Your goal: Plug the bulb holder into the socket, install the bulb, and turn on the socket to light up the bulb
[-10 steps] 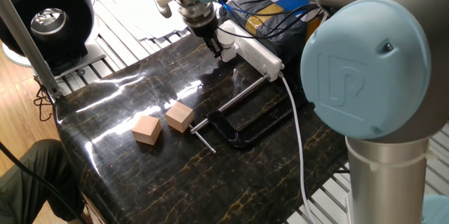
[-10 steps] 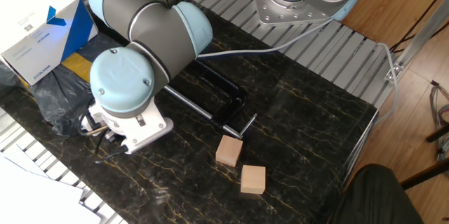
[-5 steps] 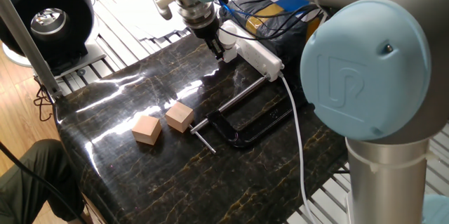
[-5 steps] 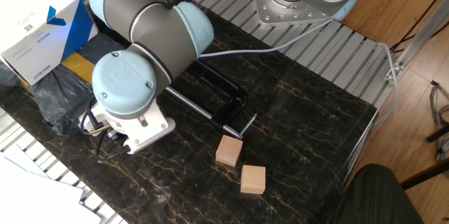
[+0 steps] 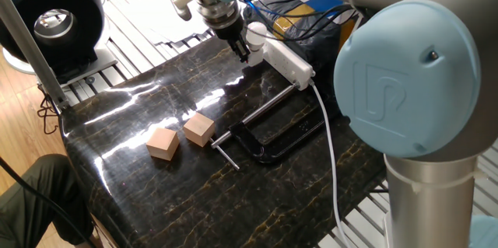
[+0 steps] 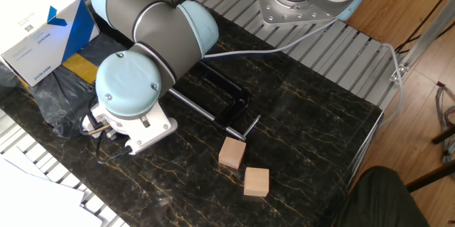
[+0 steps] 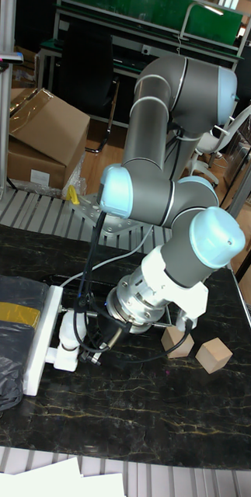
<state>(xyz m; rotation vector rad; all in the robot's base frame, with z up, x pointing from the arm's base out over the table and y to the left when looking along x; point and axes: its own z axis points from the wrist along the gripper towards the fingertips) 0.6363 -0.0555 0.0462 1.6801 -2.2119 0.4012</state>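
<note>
The UR5 arm (image 7: 168, 116) has grey tube links, pale blue joint caps, one embossed with a logo, and seemingly black wrist cables.

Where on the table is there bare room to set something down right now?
The near stretch of the dark table, bordered by the two wooden cubes and the black clamp, is bare. So is the patch between the cubes and the gripper. It is crowded at the far edge: gripper, socket, black bag.
</note>
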